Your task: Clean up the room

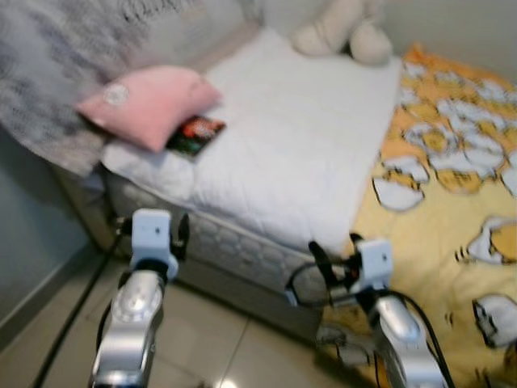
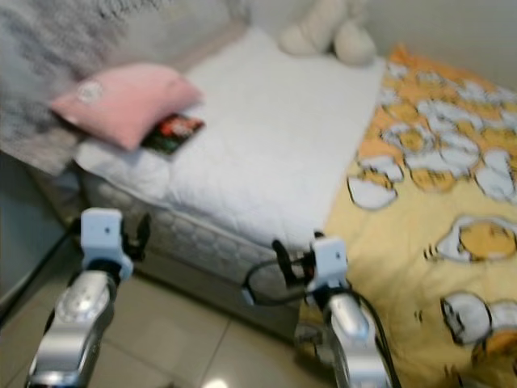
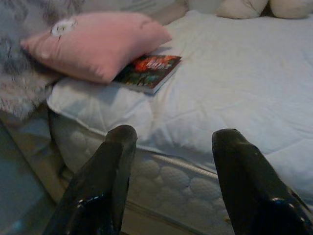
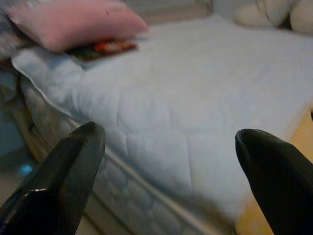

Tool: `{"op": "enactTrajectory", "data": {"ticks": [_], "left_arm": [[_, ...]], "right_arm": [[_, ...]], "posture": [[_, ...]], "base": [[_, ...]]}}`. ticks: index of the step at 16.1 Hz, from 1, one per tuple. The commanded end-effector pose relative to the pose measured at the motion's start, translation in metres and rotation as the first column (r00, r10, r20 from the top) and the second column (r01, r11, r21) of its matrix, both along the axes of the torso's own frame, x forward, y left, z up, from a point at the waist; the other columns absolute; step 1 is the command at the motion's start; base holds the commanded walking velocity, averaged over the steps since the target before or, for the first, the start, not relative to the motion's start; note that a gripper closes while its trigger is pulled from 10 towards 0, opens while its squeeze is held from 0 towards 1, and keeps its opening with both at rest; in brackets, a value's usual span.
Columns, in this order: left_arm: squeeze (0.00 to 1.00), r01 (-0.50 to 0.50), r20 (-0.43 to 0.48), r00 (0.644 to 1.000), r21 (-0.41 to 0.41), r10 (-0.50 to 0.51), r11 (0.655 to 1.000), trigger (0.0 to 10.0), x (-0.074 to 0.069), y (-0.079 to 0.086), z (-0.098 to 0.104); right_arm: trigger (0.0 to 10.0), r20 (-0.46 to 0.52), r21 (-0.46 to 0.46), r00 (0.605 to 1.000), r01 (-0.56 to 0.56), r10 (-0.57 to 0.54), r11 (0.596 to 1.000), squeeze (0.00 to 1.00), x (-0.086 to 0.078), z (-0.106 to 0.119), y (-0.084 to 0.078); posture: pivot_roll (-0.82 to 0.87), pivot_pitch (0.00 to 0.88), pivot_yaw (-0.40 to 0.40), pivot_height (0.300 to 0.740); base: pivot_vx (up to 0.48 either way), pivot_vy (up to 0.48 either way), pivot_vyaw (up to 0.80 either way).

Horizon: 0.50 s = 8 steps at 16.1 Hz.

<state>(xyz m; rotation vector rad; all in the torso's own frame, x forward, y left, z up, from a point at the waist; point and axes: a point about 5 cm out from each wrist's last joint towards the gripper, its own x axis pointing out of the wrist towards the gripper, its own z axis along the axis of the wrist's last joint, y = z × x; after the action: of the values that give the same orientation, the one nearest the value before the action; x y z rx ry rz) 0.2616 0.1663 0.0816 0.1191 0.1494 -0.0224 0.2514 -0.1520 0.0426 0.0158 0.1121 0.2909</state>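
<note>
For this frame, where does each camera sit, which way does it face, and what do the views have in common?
Left and right eye views: on the head, looking down at the bed, with the left gripper and right gripper raised before it.
Left wrist view: on the left wrist, looking between open fingers at the pink pillow and book.
Right wrist view: on the right wrist, between wide-open fingers, facing the white mattress pad.
All views share pillow, book and plush toy.

Nothing fancy: a white quilted mattress pad (image 1: 299,145) covered the pale padded mattress (image 1: 242,246), a yellow cartoon-print blanket (image 1: 436,234) lay right beside it, and glossy beige floor tiles (image 1: 210,339) sat below.
</note>
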Motion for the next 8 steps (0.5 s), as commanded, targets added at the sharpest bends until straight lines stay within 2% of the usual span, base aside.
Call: {"op": "enactTrajectory", "data": {"ticks": [1,2,4,6,7,8], "left_arm": [[0.0,0.084,0.004,0.996,0.046,-0.084,0.995,10.0,0.002,-0.02,0.005],[0.0,0.1,-0.008,0.995,0.101,-0.1,0.99,10.0,0.001,-0.021,0.004],[0.0,0.147,-0.06,0.988,0.14,-0.139,0.979,10.0,-0.002,-0.023,-0.002],[0.0,0.16,-0.075,0.986,0.205,-0.148,0.966,10.0,-0.002,-0.023,-0.005],[0.0,0.161,-0.078,0.986,0.217,-0.147,0.963,10.0,-0.001,-0.023,-0.005],[0.0,0.162,-0.064,0.986,0.207,-0.151,0.965,10.0,0.006,-0.026,-0.001]], "right_arm": [[10.0,-0.007,0.007,0.999,0.036,-0.036,0.999,0.0,0.005,0.001,-0.006],[10.0,-0.008,0.008,0.999,0.037,-0.037,0.999,0.0,0.006,0.001,-0.007],[10.0,-0.014,0.005,0.999,0.037,-0.037,0.999,0.0,0.003,-0.001,-0.011],[10.0,-0.028,-0.001,0.999,0.037,-0.037,0.999,0.01,-0.001,-0.004,-0.014],[10.0,-0.035,0.001,0.998,0.043,-0.042,0.999,0.01,-0.001,-0.005,-0.015],[10.0,-0.051,0.008,0.997,0.061,-0.06,0.998,0.03,-0.001,-0.008,-0.015]], "posture": [[0.02,0.0,-0.015,0.74],[0.02,0.0,-0.015,0.74],[0.02,0.0,-0.011,0.74],[0.01,0.0,-0.006,0.74],[0.01,0.0,-0.006,0.74],[0.0,0.0,0.002,0.74]], "base": [[0.36,-0.315,0.0],[0.36,-0.311,0.0],[0.36,-0.311,0.0],[0.351,-0.324,0.0],[0.352,-0.322,0.0],[0.0,0.0,0.0]]}}
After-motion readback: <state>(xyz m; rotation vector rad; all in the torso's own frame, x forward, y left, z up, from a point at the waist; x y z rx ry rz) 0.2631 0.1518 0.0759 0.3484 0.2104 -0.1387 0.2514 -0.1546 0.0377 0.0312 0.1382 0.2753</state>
